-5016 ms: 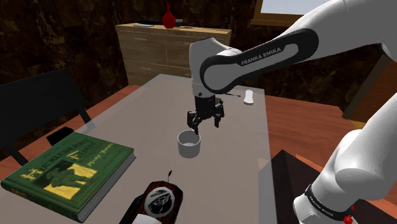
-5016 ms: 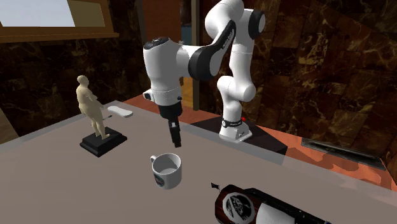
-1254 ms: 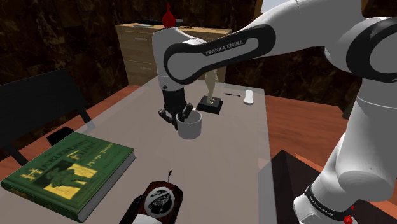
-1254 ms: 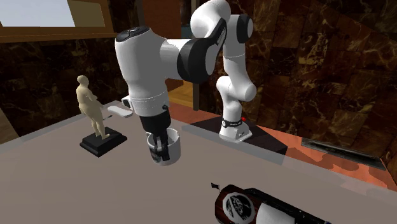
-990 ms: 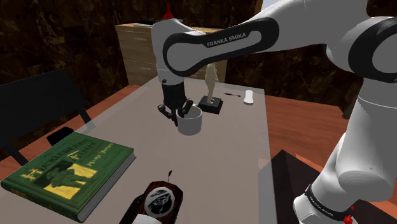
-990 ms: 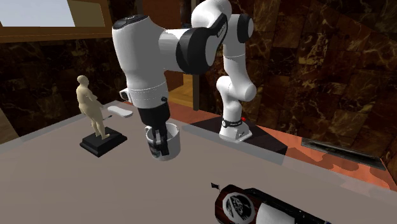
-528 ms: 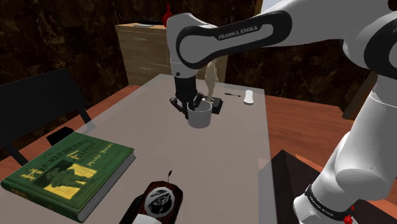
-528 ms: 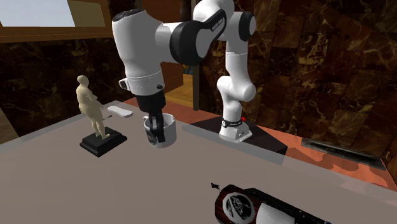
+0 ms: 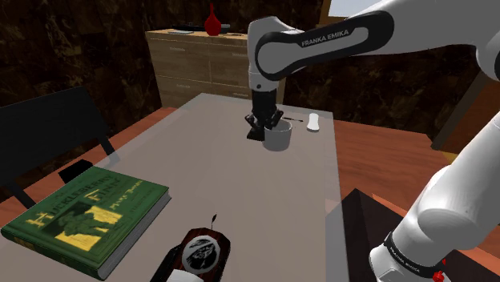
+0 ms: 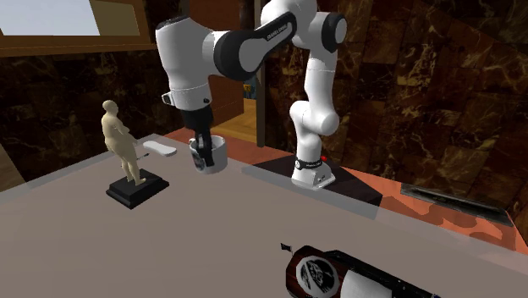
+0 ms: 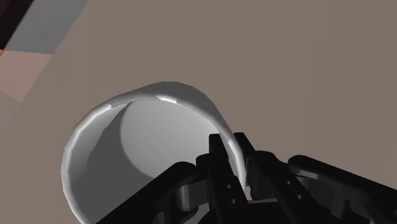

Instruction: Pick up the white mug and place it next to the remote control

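Observation:
My black gripper is shut on the rim of the white mug, which hangs upright above the grey table. In the wrist view one finger sits inside the mug and the other outside, so the gripper clasps the wall. The white remote control lies on the table's far end, a little beyond the mug. In the second exterior view the mug in the gripper hangs just right of the remote control.
A beige statue on a dark base stands near the remote. A green book and a dark round bottle lie at the table's near end. A dark chair stands left, a wooden dresser behind.
The gripper, earlier open above the standing mug, now holds it. Over the last second it carried the mug away from the book end toward the remote.

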`<move>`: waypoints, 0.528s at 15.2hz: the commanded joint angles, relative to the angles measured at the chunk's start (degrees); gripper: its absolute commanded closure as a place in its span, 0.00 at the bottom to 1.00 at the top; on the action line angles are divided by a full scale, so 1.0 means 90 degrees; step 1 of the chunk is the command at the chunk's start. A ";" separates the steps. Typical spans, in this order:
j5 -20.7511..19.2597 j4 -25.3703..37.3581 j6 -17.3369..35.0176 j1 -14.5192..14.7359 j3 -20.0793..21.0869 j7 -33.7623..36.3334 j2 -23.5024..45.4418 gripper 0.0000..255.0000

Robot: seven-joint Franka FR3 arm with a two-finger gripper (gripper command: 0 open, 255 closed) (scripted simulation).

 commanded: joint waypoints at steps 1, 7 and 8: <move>-0.0001 -0.0225 0.0025 -0.0148 -0.0178 -0.0340 -0.0201 1.00; -0.0099 -0.0693 0.0071 -0.0557 -0.0716 -0.1265 -0.0623 1.00; -0.0126 -0.0746 0.0077 -0.0626 -0.0809 -0.1417 -0.0671 1.00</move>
